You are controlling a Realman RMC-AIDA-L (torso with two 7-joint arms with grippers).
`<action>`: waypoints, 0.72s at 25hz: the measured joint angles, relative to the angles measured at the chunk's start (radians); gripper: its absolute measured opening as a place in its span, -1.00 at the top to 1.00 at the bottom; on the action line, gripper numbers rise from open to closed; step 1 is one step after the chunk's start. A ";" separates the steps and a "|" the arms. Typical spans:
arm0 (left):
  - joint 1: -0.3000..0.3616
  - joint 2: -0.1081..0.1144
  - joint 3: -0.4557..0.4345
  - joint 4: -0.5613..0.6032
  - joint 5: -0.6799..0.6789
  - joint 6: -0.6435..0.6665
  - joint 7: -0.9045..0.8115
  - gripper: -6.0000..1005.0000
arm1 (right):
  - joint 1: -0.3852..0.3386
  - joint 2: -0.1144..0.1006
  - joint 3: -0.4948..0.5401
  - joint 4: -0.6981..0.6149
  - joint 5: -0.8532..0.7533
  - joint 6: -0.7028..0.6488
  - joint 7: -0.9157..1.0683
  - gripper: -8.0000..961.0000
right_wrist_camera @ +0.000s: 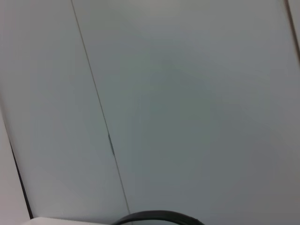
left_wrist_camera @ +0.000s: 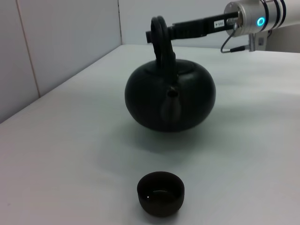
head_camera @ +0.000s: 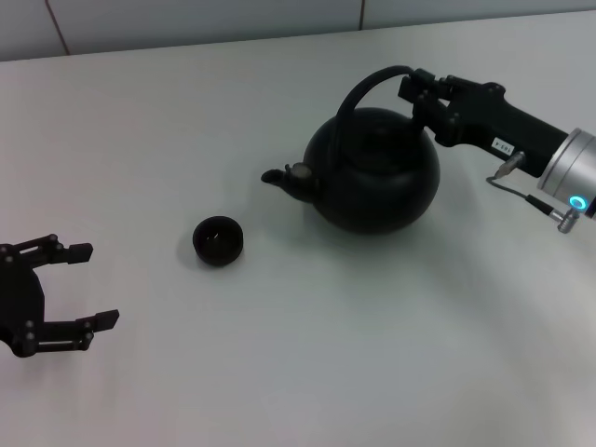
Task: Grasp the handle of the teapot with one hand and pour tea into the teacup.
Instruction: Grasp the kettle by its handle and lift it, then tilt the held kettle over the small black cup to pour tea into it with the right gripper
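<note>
The black teapot (head_camera: pixel 372 177) is right of the table's middle, its spout (head_camera: pixel 279 175) pointing left toward the small black teacup (head_camera: pixel 218 240). My right gripper (head_camera: pixel 421 90) is shut on the top right of the arched handle (head_camera: pixel 358 93). In the left wrist view the teapot (left_wrist_camera: pixel 168 98) seems to hang just above the table over its shadow, spout toward the teacup (left_wrist_camera: pixel 161 193), and the right gripper (left_wrist_camera: pixel 159 33) clamps the handle (left_wrist_camera: pixel 162 51). An arc of the handle (right_wrist_camera: pixel 159 216) shows in the right wrist view. No tea is seen pouring. My left gripper (head_camera: pixel 95 284) is open and empty at the near left.
The white table (head_camera: pixel 298 372) ends at a pale panelled wall (head_camera: pixel 186 19) at the back. In the left wrist view the wall (left_wrist_camera: pixel 56 42) also runs along one side of the table. A cable (head_camera: pixel 521 191) hangs from the right wrist.
</note>
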 joint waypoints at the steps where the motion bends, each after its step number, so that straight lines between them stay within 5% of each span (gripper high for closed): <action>1: 0.001 0.000 0.000 0.000 0.000 0.000 0.000 -0.73 | -0.001 0.000 0.000 -0.004 0.002 -0.002 0.000 0.61; 18: 0.007 0.000 0.000 0.000 0.002 0.000 -0.004 -0.74 | 0.010 0.000 -0.135 -0.151 -0.005 0.039 0.017 0.61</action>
